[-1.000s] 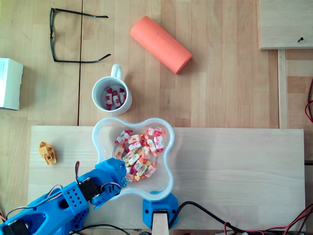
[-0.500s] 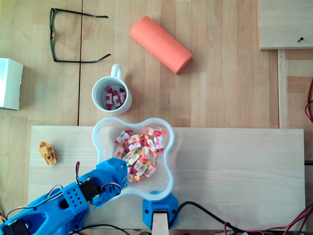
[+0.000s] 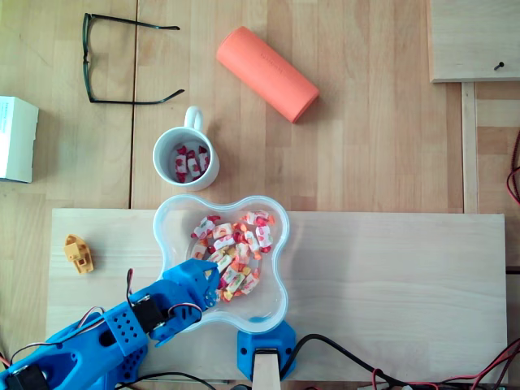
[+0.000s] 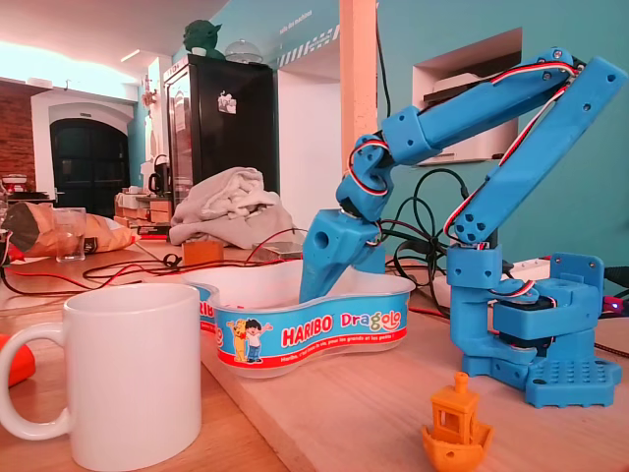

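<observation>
The blue gripper [image 3: 210, 279] is dipping into the lower left lobe of the clear plastic tub [image 3: 281, 244], with its tip lying against the near edge of the pile of wrapped sweets [image 3: 237, 244]. In the fixed view the fingers are passing below the tub's rim [image 4: 393, 287] and the wall is hiding them. The overhead view is showing them from above only, so I cannot tell whether the jaws are parted or closed.

The sweets are heaped in the upper and middle part of the tub. The lower right part of its floor is lying bare. The tub is overhanging the far edge of the pale wooden board [image 3: 390, 276], and its near rim is sitting just beside the arm's base [image 3: 264, 348].

A white mug [image 3: 162, 166] is standing on the table close beyond the tub's upper left lobe, apart from it, with its handle pointing away. It is holding a few sweets.

To the left in the overhead view, a small orange toy boat [image 3: 79, 253] is resting near the board's left edge, well apart from the gripper. The right part of the board is offering open room. Farther off on the table, a pair of glasses [image 3: 88, 65], an orange cylinder [image 3: 266, 73] and a white box [image 3: 16, 138] are lying well clear.
</observation>
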`<control>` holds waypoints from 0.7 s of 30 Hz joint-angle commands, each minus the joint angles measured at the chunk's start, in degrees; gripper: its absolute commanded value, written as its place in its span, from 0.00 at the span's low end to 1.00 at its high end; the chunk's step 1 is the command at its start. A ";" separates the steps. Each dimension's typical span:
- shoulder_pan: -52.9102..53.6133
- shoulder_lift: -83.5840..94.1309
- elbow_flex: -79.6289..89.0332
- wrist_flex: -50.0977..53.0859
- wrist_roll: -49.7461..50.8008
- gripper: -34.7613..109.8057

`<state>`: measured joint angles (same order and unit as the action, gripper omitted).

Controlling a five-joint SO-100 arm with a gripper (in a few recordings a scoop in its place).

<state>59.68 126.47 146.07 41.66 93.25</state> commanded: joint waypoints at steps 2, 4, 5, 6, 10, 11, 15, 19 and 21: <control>3.16 0.53 1.14 0.09 0.00 0.23; 4.04 0.53 1.14 0.09 -0.09 0.23; 4.31 0.53 1.14 0.09 -0.26 0.23; 4.66 0.53 1.14 0.09 -0.88 0.23; 5.27 0.62 0.35 0.09 -3.78 0.23; 5.27 0.62 0.35 0.09 -4.22 0.23; 5.10 0.62 0.88 0.09 -3.96 0.23; 4.39 0.53 1.49 0.09 -2.99 0.23; 4.31 0.53 1.49 0.09 -2.37 0.23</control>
<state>63.19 126.47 147.74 41.57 89.65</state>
